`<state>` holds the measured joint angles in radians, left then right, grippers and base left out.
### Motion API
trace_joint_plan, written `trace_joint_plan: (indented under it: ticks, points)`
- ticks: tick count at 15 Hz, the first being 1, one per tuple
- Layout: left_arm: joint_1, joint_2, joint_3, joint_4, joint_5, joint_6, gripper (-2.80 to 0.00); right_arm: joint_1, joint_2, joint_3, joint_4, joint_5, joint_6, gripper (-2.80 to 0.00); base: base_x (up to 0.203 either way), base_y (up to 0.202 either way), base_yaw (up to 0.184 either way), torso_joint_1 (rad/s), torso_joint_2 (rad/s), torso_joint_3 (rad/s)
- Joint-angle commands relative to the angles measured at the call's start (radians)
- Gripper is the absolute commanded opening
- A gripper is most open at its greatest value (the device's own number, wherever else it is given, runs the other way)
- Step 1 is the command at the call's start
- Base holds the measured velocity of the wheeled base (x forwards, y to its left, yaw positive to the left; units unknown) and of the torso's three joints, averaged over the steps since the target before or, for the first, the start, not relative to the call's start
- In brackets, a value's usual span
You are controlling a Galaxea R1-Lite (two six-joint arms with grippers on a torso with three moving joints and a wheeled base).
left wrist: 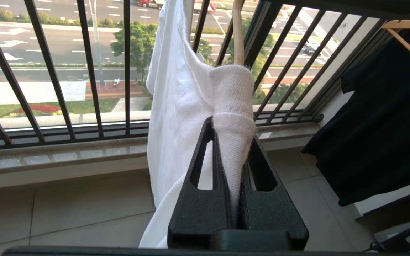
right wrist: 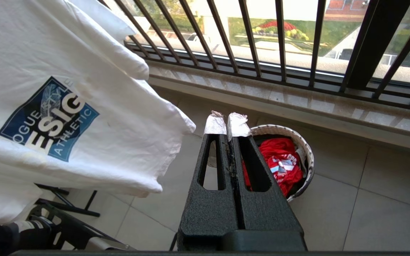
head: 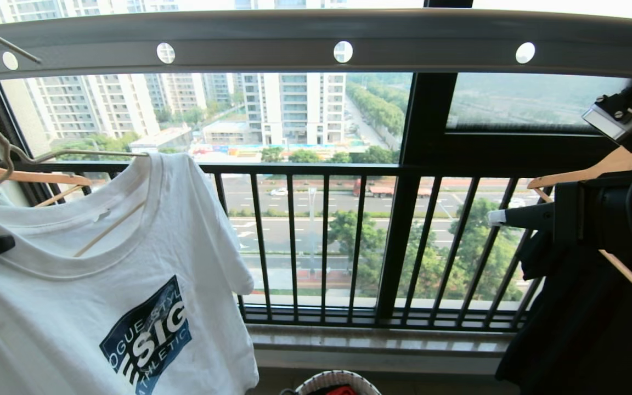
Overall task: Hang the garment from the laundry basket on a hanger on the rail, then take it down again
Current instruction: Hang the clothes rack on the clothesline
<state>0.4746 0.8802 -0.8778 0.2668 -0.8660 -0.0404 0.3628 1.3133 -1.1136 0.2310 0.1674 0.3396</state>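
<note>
Fingers of the raised left gripper clamp the garment (right gripper closed, empty).

Head view faces railing, wrists share it

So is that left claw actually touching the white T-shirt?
Touching. In the left wrist view the left gripper is shut on a fold of the white T-shirt, the cloth pinched between its fingers.
</note>
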Motion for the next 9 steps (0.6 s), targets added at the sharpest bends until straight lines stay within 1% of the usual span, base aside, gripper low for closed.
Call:
trace_joint_plan:
  ticks: [1, 3, 5, 7, 9]
  points:
    - [-0.027, 0.002, 0.007, 0.001, -0.005, 0.004, -2.80, 0.001, 0.010, 0.000, 0.002, 0.001, 0.001, -2.80, 0.000, 0.000, 0.000, 0.000, 0.00, 0.000]
    - [-0.030, 0.014, 0.003, -0.013, 0.010, 0.003, -2.80, 0.001, 0.017, 0.000, 0.001, 0.001, 0.003, -2.80, 0.000, 0.000, 0.000, 0.000, 0.00, 0.000]
    - [-0.031, 0.015, 0.031, -0.042, 0.092, -0.001, -2.80, 0.001, 0.018, 0.001, 0.001, 0.001, 0.003, -2.80, 0.000, 0.000, 0.000, 0.000, 0.00, 0.000]
    - [-0.031, 0.004, 0.065, -0.069, 0.100, -0.002, -2.80, 0.001, 0.021, 0.006, 0.001, 0.001, 0.001, -2.80, 0.000, 0.000, 0.000, 0.000, 0.00, 0.000]
    - [-0.031, -0.002, 0.071, -0.084, 0.102, -0.004, -2.80, 0.001, 0.023, 0.006, 0.001, 0.001, 0.001, -2.80, 0.000, 0.000, 0.000, 0.000, 0.00, 0.000]
